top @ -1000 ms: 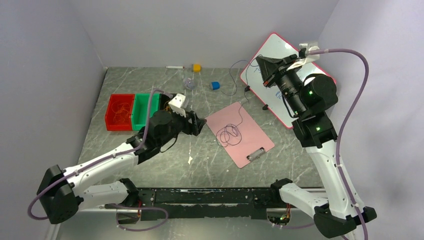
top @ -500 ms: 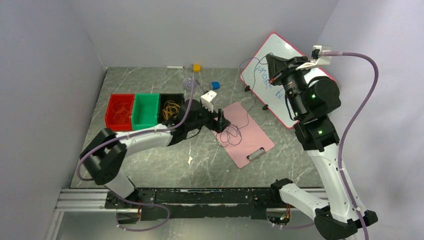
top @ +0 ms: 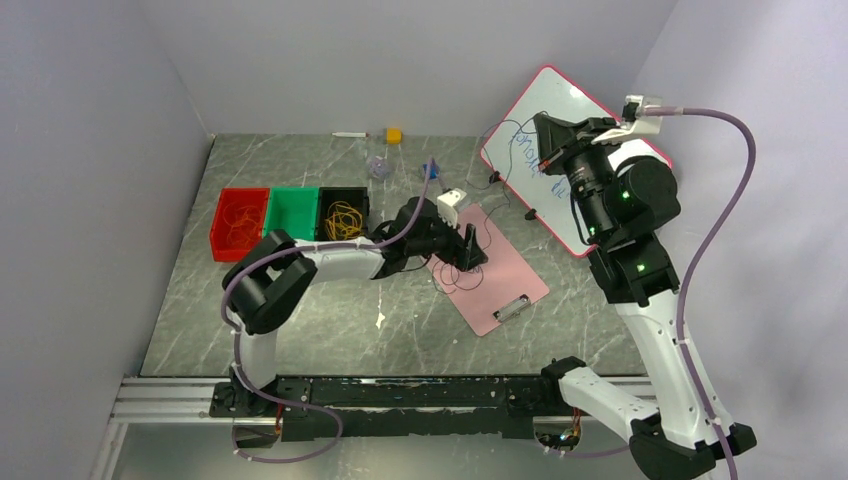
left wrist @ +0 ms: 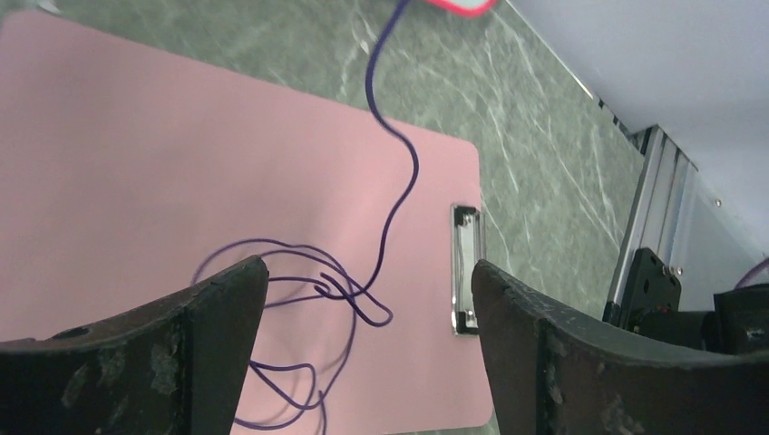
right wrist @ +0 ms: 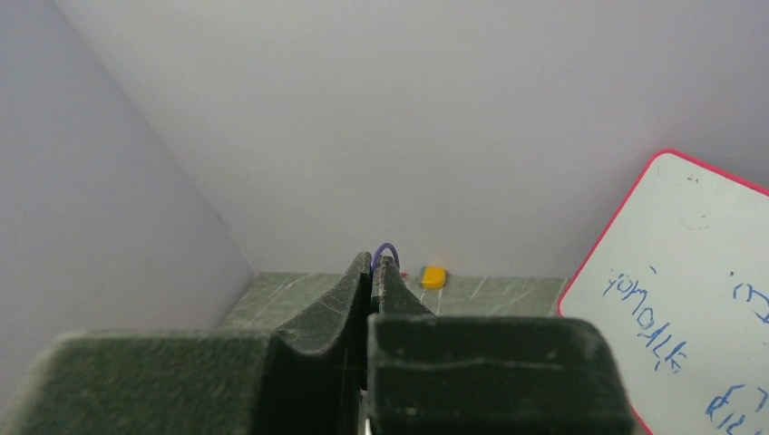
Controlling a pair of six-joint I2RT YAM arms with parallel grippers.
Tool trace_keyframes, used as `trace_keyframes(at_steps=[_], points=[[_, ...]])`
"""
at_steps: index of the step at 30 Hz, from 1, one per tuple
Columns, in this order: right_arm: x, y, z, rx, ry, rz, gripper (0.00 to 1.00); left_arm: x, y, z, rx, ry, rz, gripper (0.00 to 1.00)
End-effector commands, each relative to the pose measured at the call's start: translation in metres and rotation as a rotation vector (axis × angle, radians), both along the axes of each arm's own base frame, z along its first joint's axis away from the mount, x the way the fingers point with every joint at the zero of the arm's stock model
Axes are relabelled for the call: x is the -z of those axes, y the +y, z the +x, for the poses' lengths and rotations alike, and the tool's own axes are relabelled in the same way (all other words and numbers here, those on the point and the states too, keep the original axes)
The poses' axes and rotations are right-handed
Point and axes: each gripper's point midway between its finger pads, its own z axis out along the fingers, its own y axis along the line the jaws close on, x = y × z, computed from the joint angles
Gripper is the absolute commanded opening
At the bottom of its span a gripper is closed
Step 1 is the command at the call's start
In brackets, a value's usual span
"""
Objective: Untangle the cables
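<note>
Our left pincer [left wrist: 367, 272] hangs released just above the pink clipboard [left wrist: 136, 163], right of the middle of the bench [top: 420, 320], straddling the coiled dark purple cable [left wrist: 345, 290] lying there. Our right pincer [right wrist: 373, 265] is clenched on that cable's far end, raised beside the whiteboard [right wrist: 689, 272].

The left arm [top: 335, 262] and right arm [top: 655, 345] are showing white link shells and black joint housings. A lilac hose [top: 700, 111] is trailing along each. Green lights [top: 628, 195] are glowing on the right arm. Black fingers [left wrist: 118, 362] are showing pale scuffs.
</note>
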Motion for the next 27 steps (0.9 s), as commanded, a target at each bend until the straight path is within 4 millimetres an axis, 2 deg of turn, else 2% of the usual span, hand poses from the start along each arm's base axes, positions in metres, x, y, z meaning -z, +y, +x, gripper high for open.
trace_keyframes(at_steps=[1, 5, 9, 15, 17, 24, 27], points=[[-0.002, -0.008, -0.005, 0.03, -0.013, -0.005, 0.0, -0.004, -0.022, -0.024, 0.086, -0.003, -0.041, 0.86], [-0.004, -0.01, -0.007, 0.036, -0.02, -0.002, 0.0, 0.037, -0.012, -0.025, 0.033, 0.037, 0.062, 0.78], [-0.011, -0.013, -0.011, 0.042, -0.044, 0.002, 0.0, 0.071, 0.005, -0.021, -0.035, 0.079, 0.177, 0.53], [-0.048, -0.033, -0.032, 0.108, -0.161, 0.013, 0.0, 0.086, 0.041, -0.023, -0.133, 0.075, 0.281, 0.17], [-0.058, -0.039, -0.039, 0.134, -0.193, 0.013, 0.0, 0.09, 0.056, -0.025, -0.165, 0.077, 0.317, 0.08], [-0.077, -0.065, -0.055, 0.247, -0.259, 0.001, 0.0, 0.094, 0.107, -0.042, -0.235, 0.054, 0.403, 0.07], [-0.082, -0.07, -0.06, 0.268, -0.275, 0.001, 0.0, 0.099, 0.124, -0.047, -0.291, 0.079, 0.415, 0.07]])
